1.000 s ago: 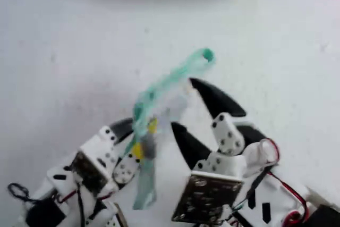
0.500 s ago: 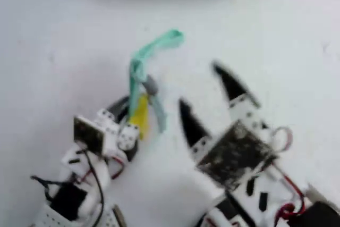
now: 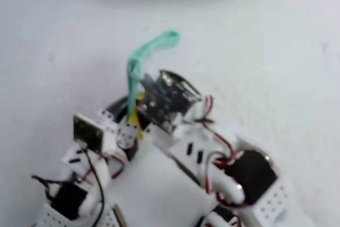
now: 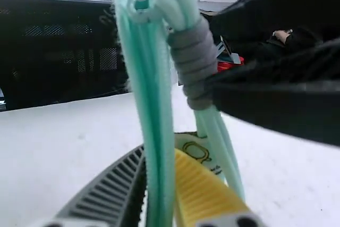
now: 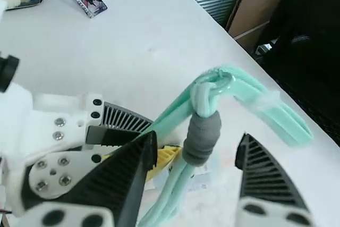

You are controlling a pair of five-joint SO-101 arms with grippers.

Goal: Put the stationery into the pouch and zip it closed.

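Toward the near middle of the white desk (image 3: 265,41), we find the mint-green pouch (image 3: 159,41) pinched at its lower end by the left tool (image 3: 130,112), which is closed on it. From that grip the pouch rises and bends toward the desk's far edge, ending in a rounded loop. Broad white desk surface lies on both sides of it and beyond it, up to the dark far edge. On the near side the two arms stand close together.

The pouch is thin, translucent soft plastic, seen edge-on as a bundle of narrow smooth strips. A grey, rounded, matt slider (image 4: 194,62) sits partway along them. Just beside the strips in the left tool lies a yellow ribbed piece (image 4: 204,192); we cannot tell whether it is stationery or part of the tool. The left tool's other finger (image 5: 119,123) is dark and finely ribbed.

The right tool (image 5: 197,135) stands wide, its two black, pointed fingers on either side of the grey slider, which lies close against one and apart from the other. From above, the right arm's bare circuit board (image 3: 164,99) sits just to the right of the pouch's lower part.

Against half a second ago, the right arm has swung in from the right of the pouch to a place close beside it. The left arm and the pouch have hardly shifted.
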